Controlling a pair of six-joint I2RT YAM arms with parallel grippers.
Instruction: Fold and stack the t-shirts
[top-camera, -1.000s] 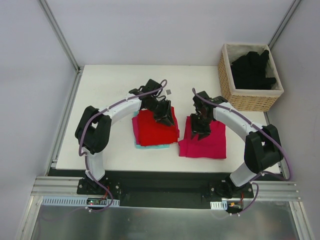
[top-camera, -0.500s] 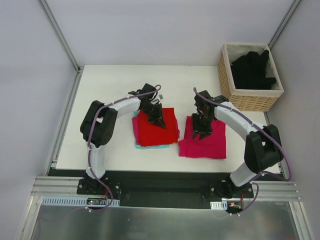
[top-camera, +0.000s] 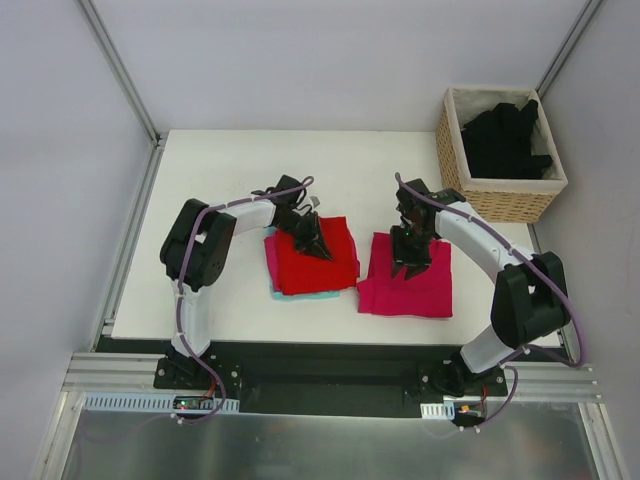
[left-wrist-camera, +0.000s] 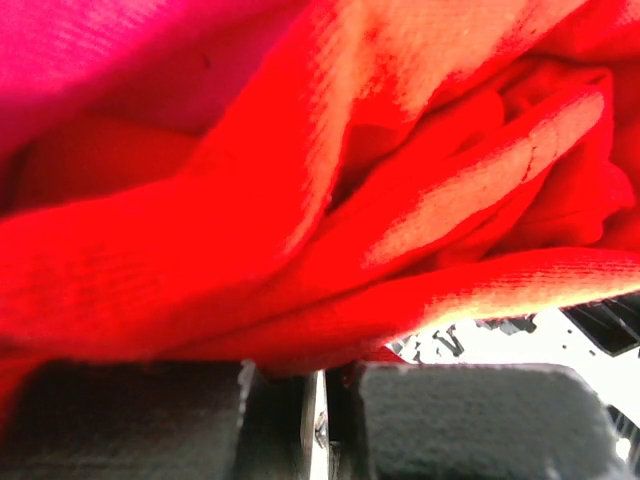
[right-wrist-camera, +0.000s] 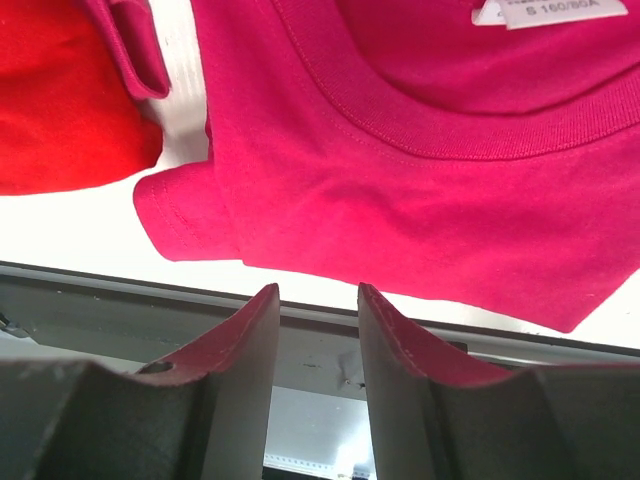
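A folded red t-shirt (top-camera: 322, 258) tops a small stack at table centre. It fills the left wrist view (left-wrist-camera: 300, 230). My left gripper (top-camera: 306, 236) sits low at the stack's middle; its jaws (left-wrist-camera: 320, 376) are almost together with red cloth bunched at the tips. A folded magenta-pink t-shirt (top-camera: 415, 285) with a white label (right-wrist-camera: 545, 10) lies to the right. My right gripper (top-camera: 410, 256) hovers over its back part, open and empty (right-wrist-camera: 316, 292). Black t-shirts (top-camera: 505, 140) fill the basket.
The wicker basket (top-camera: 500, 203) stands at the back right corner. A teal cloth (top-camera: 320, 293) and a pink layer (top-camera: 270, 255) show under the red shirt. The table's front edge (right-wrist-camera: 100, 245) runs just beyond the magenta shirt. A narrow white strip separates the two piles.
My left gripper has moved down and slightly left to the middle of the red shirt. My right gripper has shifted slightly right over the magenta shirt.
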